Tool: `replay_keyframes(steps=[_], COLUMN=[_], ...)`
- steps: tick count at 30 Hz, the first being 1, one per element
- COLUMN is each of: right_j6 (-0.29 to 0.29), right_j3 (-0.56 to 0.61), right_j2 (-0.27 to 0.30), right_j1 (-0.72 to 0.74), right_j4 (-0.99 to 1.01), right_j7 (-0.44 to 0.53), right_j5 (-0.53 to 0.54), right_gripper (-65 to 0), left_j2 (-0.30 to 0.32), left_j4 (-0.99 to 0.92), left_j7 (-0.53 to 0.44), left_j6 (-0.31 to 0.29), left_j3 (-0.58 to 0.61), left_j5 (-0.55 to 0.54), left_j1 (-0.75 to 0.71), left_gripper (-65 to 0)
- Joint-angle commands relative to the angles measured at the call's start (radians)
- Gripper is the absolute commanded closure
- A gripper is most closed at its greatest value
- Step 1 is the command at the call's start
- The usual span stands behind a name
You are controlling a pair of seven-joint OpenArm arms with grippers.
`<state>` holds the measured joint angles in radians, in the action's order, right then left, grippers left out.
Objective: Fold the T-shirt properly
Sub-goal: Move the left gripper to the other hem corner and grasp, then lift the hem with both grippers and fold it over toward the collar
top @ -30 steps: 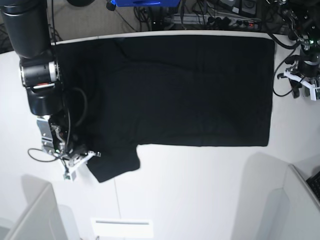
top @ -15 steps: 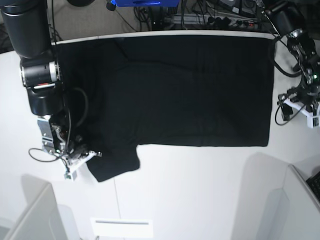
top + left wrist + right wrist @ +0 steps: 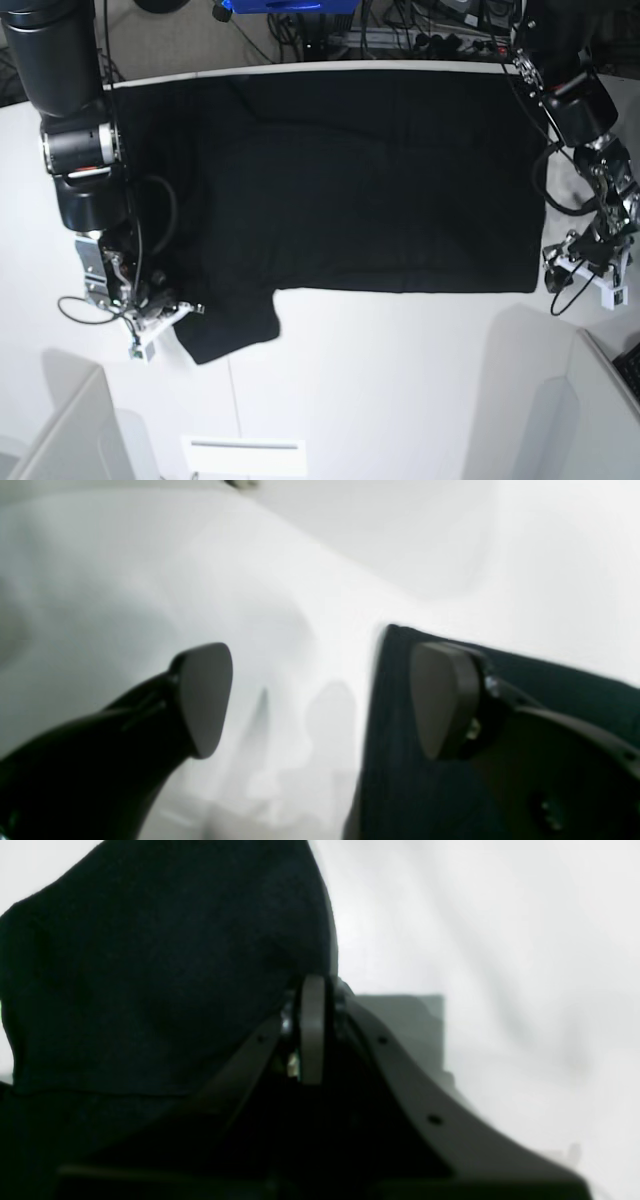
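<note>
The black T-shirt [image 3: 370, 180] lies spread flat on the white table, with one short sleeve [image 3: 230, 325] sticking out at the front left. My right gripper [image 3: 165, 315] is at that sleeve's outer edge. In the right wrist view its pads [image 3: 312, 1040] are pressed together with the sleeve's black cloth [image 3: 150, 980] bunched up against them. My left gripper [image 3: 585, 272] hovers open at the shirt's front right corner [image 3: 535, 285]. In the left wrist view one fingertip [image 3: 205, 700] is over bare table and the other over the T-shirt's edge [image 3: 390, 760].
Grey partition panels stand at the front left [image 3: 70, 420] and front right [image 3: 600, 400]. A white slip [image 3: 245, 455] lies at the front edge. Cables and equipment [image 3: 420, 40] crowd the area behind the table's far edge.
My left arm has swung from the shirt's far right side down to its front right corner, and its jaws have opened. My right gripper has closed on the sleeve edge.
</note>
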<state>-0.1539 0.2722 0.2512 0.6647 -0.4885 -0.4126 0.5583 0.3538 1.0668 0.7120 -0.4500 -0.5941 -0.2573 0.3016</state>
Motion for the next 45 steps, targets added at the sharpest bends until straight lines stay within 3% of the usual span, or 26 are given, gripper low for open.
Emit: replay_keyframes(steps=[1,4,7,14,26,31,40,42,45], right_j6=[0.001,0.001,0.001,0.001,0.001,0.001,0.001,0.001,0.001], right_j3=[-0.003,-0.001,-0.001,-0.003,-0.003,-0.001,-0.003,-0.001,-0.001], right_j2=[0.007,0.006,0.006,0.006,0.006,0.006,0.006,0.006,0.006], right_j1=[0.023,0.023,0.023,0.022,0.02,0.023,0.02,0.019,0.019], right_j4=[-0.005,-0.005,-0.005,-0.006,-0.011,-0.012,-0.012,-0.012,-0.012], right_j7=[-0.019,-0.019,-0.019,-0.019,-0.019,-0.021,-0.021,-0.021,-0.021], right_j5=[-0.004,-0.004,-0.004,-0.004,-0.004,-0.001,-0.001,-0.001,-0.001], right_gripper=[0.0,0.0,0.0,0.0,0.0,0.0,0.0,0.0,0.0], left_j2=[0.023,0.021,0.024,0.018,0.017,0.021,0.015,0.015,0.015], left_j4=[-0.006,-0.058,-0.11,-0.193,-0.27,-0.371,-0.369,-0.373,-0.374], left_j7=[-0.018,-0.018,-0.022,-0.024,-0.027,-0.125,-0.125,-0.127,-0.127], left_j6=[-0.005,-0.005,-0.002,0.087,0.087,0.087,0.087,0.087,0.087], left_j3=[-0.003,0.009,0.124,0.191,0.233,0.308,0.311,0.311,0.313], left_j5=[-0.01,-0.01,-0.01,-0.012,-0.01,-0.01,-0.015,-0.012,-0.012], left_j1=[0.032,0.071,0.097,0.143,0.173,0.198,0.192,0.19,0.19], left_gripper=[-53.3,-53.3,-53.3,-53.3,-53.3,-53.3,-52.8,-48.1,-30.6])
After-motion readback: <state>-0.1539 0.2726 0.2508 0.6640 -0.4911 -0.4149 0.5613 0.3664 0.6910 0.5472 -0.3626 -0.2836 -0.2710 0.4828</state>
